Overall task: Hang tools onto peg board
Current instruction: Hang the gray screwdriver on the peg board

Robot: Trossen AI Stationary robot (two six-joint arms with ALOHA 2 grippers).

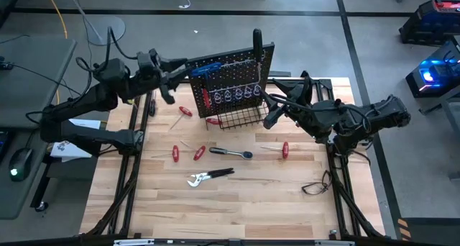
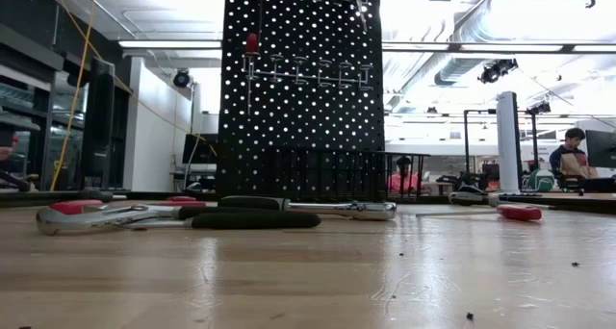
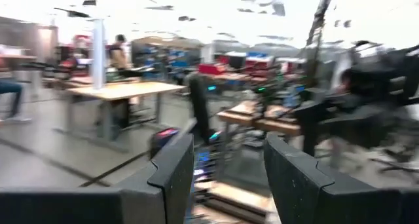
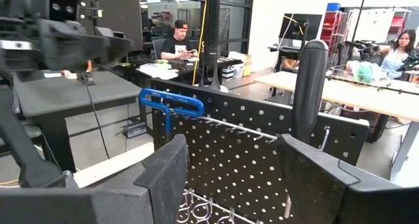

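**Robot test bench inside an open-plan engineering lab**

A wooden table (image 1: pixel 237 196) bearing an upright black peg board (image 2: pixel 303 88) stands on a grey concrete floor (image 1: pixel 215 30) marked with dark tape lines. Beyond the peg board, long worktables (image 4: pixel 366 96) run under exposed ceiling ducts (image 2: pixel 462 64) and strip lighting. People (image 4: pixel 178 42) sit at desks behind the board, among monitors (image 4: pixel 304 26) and cluttered shelving. To the peg board's right, blue-lit equipment (image 1: pixel 431 72) sits on the floor.
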